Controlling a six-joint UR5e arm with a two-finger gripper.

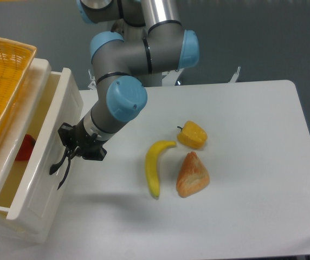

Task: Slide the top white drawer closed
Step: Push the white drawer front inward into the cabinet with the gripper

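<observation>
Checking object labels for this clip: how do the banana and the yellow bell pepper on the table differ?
The banana is long, slim and curved; the yellow bell pepper is short and blocky. The banana lies lengthwise toward the table's near edge, while the pepper sits beyond it with its stem pointing left. Both are yellow, lie on the white table and go untouched by the gripper.

Arm angled down-left, black tool (68, 149) low at its end, jaws seemingly closed, hard to tell.

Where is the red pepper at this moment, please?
The red pepper lies inside the top white drawer at the camera view's left edge, mostly hidden behind the drawer's front panel, left of the gripper.
</observation>
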